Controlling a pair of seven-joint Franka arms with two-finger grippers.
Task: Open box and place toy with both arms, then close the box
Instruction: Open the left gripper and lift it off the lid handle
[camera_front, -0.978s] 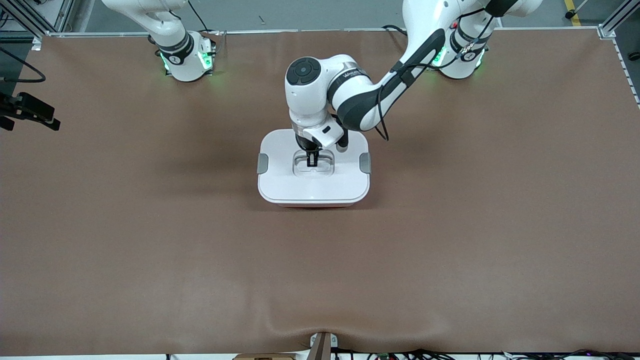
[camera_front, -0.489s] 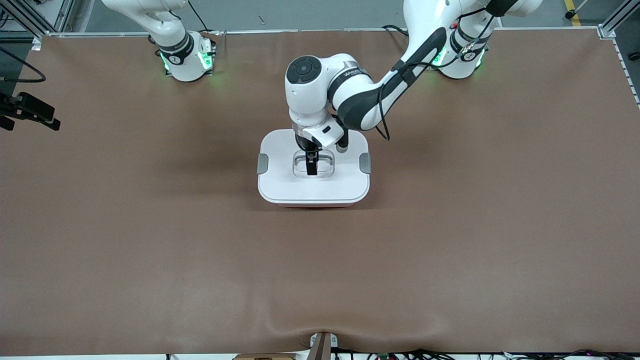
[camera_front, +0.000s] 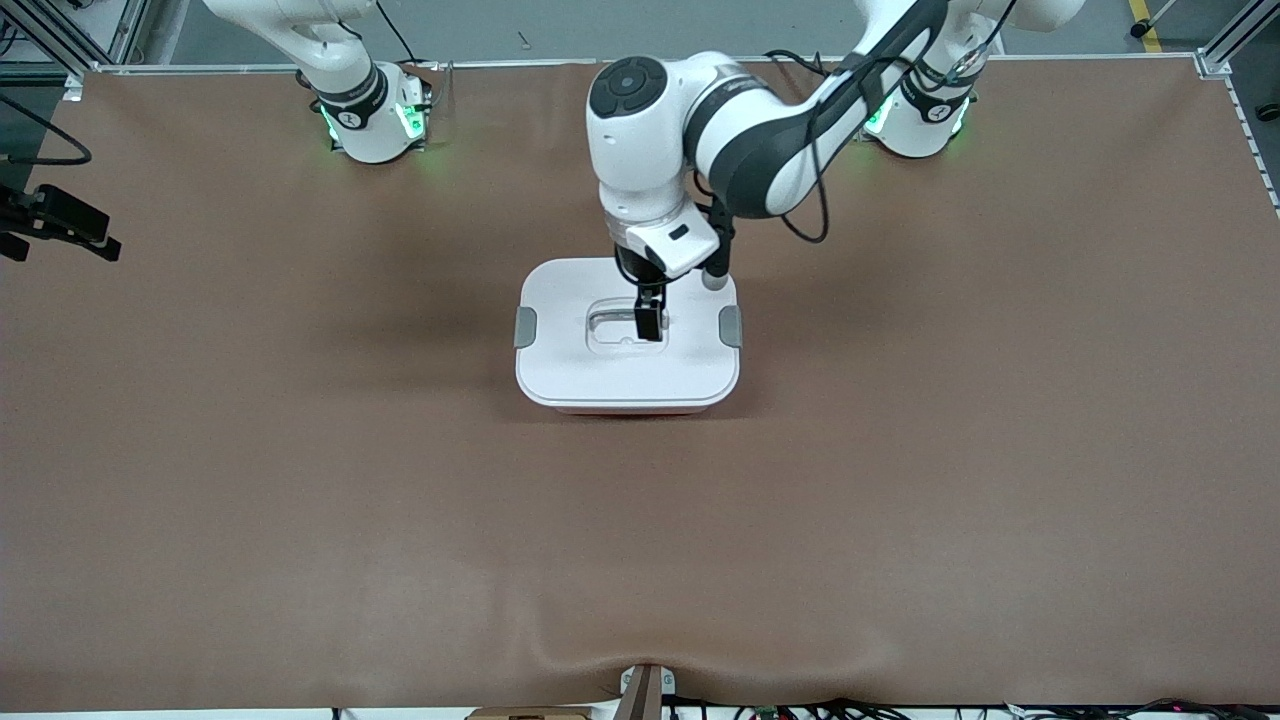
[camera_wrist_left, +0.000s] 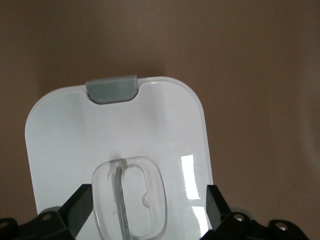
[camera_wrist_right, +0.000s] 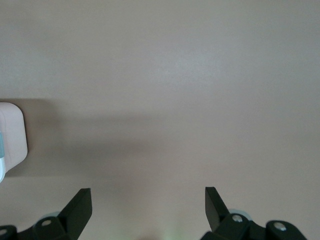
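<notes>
Even, diffuse overhead light fills the front view; the brown tabletop (camera_front: 300, 480) reads matte and evenly lit, with a soft, blurred shadow spreading from the box (camera_front: 627, 335) toward the right arm's end. Green glow spills from both arm bases onto the surface around them. In the left wrist view the white lid (camera_wrist_left: 150, 125) carries bright rectangular glare patches and looks slightly washed out. The right wrist view is paler, with a broad, soft-edged shadow band across the tabletop. Pincer fingers (camera_wrist_right: 77, 207) at the picture edge show dark and slightly soft.
</notes>
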